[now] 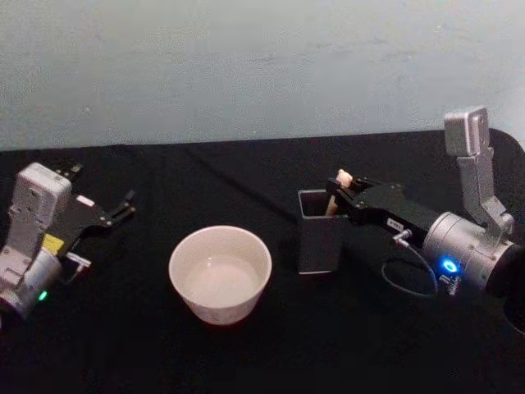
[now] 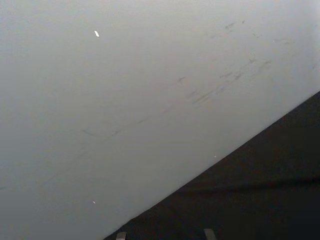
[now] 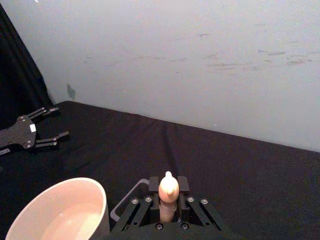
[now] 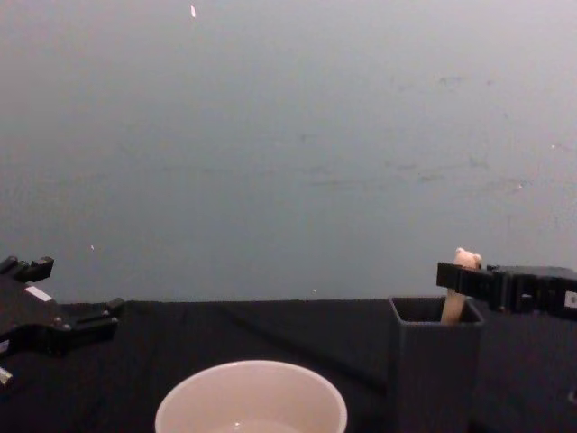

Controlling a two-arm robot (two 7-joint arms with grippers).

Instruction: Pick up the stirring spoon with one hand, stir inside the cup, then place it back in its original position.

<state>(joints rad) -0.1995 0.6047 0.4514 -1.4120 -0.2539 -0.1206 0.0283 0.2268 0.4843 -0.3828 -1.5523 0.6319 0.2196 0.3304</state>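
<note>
The stirring spoon (image 1: 342, 178) stands upright in the dark grey square holder (image 1: 320, 242), its beige bear-head top poking above the rim; its bowl is hidden inside. My right gripper (image 1: 338, 190) reaches in from the right and is shut on the spoon's handle (image 3: 168, 187) just above the holder (image 3: 125, 202). From the chest, the spoon (image 4: 463, 262) sits clamped in the right gripper (image 4: 455, 278) over the holder (image 4: 433, 361). The cream-white cup (image 1: 220, 275) stands left of the holder, also seen from the right wrist (image 3: 60, 210) and chest (image 4: 251, 401). My left gripper (image 1: 102, 187) rests open at far left.
A black cloth covers the table (image 1: 246, 361), with a pale wall (image 1: 246, 66) close behind its far edge. A cable (image 1: 410, 275) loops beside the right wrist. The left gripper (image 4: 72, 289) lies well away from the cup.
</note>
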